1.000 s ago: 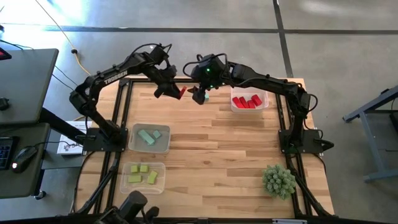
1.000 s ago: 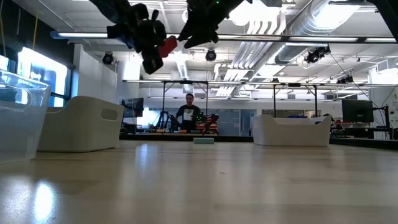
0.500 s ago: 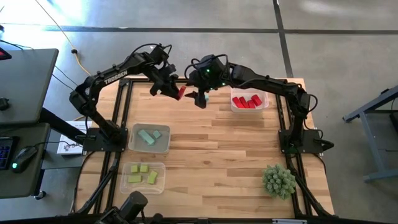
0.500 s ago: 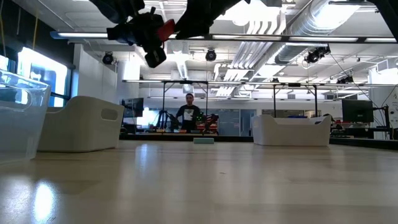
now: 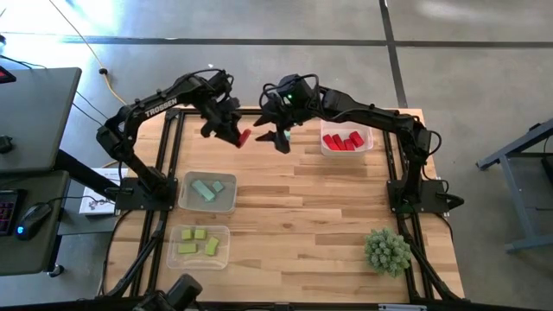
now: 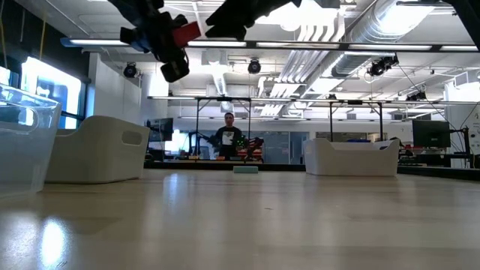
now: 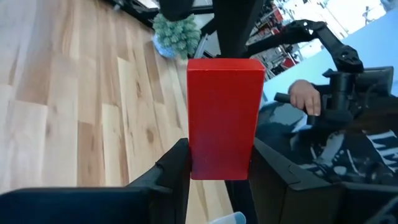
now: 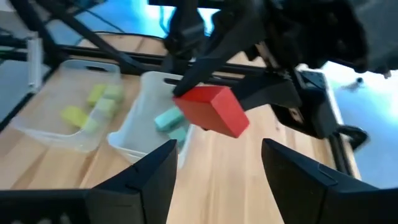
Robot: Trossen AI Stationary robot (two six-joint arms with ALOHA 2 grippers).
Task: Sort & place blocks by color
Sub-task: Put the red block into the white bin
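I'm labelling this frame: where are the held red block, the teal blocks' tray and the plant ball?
Red wooden block (image 7: 222, 118), left wrist view, front face.
Clear plastic tray (image 5: 226, 206), high view, bare floor.
Spiky green plant ball (image 5: 386, 250), high view, centre.

A pale wooden counter (image 5: 294, 199) is set on a grey concrete floor (image 5: 484, 78). A dark desk (image 5: 34, 112) with a mouse (image 5: 34, 220) is seen beside it. Beyond, a large hall is lit by ceiling strip lights (image 6: 352, 46), with exposed ducts (image 6: 375, 19), white bins (image 6: 352, 157) and a distant person (image 6: 229, 139).
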